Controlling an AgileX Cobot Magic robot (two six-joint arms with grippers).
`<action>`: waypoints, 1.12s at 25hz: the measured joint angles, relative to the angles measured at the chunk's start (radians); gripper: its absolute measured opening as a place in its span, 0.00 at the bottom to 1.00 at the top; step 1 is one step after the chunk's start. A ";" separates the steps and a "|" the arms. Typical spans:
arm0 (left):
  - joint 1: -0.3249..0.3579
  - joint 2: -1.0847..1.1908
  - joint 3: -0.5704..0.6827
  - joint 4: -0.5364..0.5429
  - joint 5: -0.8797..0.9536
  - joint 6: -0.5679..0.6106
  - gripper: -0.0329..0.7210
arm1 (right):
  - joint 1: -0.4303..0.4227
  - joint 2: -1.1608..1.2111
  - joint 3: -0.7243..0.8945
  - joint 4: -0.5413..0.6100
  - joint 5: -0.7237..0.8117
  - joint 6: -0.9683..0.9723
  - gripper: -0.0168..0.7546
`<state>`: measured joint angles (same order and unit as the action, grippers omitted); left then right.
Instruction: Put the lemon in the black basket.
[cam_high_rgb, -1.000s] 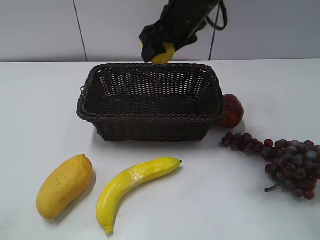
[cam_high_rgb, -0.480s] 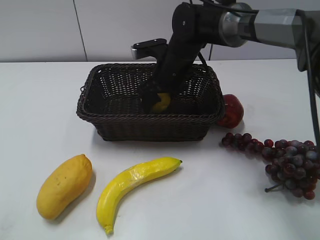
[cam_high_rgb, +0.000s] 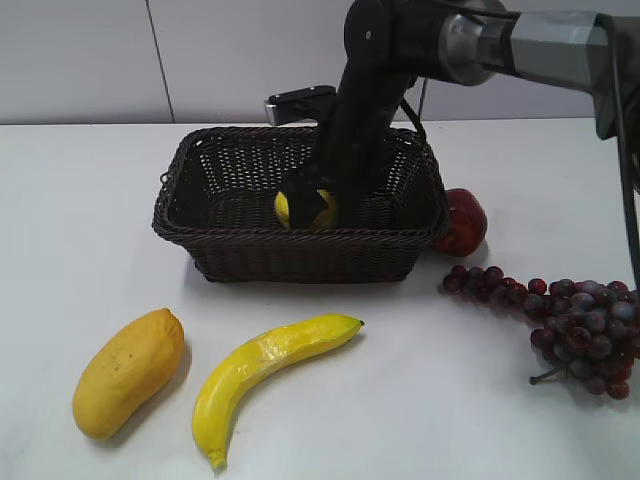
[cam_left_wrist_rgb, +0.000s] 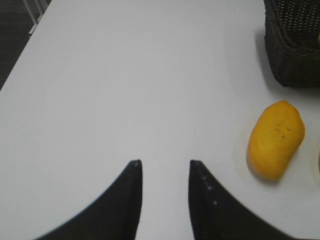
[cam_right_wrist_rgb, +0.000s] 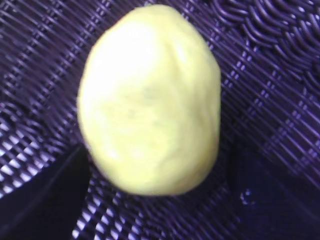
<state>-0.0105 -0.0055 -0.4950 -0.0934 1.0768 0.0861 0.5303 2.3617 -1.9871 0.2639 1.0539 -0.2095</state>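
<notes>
The lemon (cam_high_rgb: 290, 207) lies on the floor of the black basket (cam_high_rgb: 300, 238), near its front wall. My right gripper (cam_high_rgb: 318, 205) reaches down into the basket from the back right. In the right wrist view the lemon (cam_right_wrist_rgb: 150, 100) rests on the dark weave (cam_right_wrist_rgb: 270, 75) between the two jaws (cam_right_wrist_rgb: 159, 155). The jaws are open, with a small gap on each side of the fruit. My left gripper (cam_left_wrist_rgb: 164, 162) is open and empty over bare white table, left of the basket's corner (cam_left_wrist_rgb: 295, 50). It does not show in the exterior view.
A mango (cam_high_rgb: 128, 372) and a banana (cam_high_rgb: 265, 370) lie in front of the basket. A red apple (cam_high_rgb: 462, 222) touches its right wall, with dark grapes (cam_high_rgb: 570, 325) at the front right. The mango (cam_left_wrist_rgb: 276, 140) lies right of my left gripper.
My right gripper came down from above the basket's back rim into the basket with the lemon. The jaws have opened and the lemon now rests on the basket floor.
</notes>
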 joint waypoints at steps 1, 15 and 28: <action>0.000 0.000 0.000 0.000 0.000 0.000 0.36 | 0.000 0.000 -0.029 -0.008 0.031 0.000 0.86; 0.000 0.000 0.000 0.000 0.000 0.000 0.36 | -0.163 -0.108 -0.235 -0.128 0.154 0.100 0.82; 0.000 0.000 0.000 0.000 0.000 0.000 0.36 | -0.516 -0.337 0.101 -0.148 0.154 0.110 0.78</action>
<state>-0.0105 -0.0055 -0.4950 -0.0934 1.0768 0.0861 0.0145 2.0247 -1.8861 0.1162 1.2077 -0.0997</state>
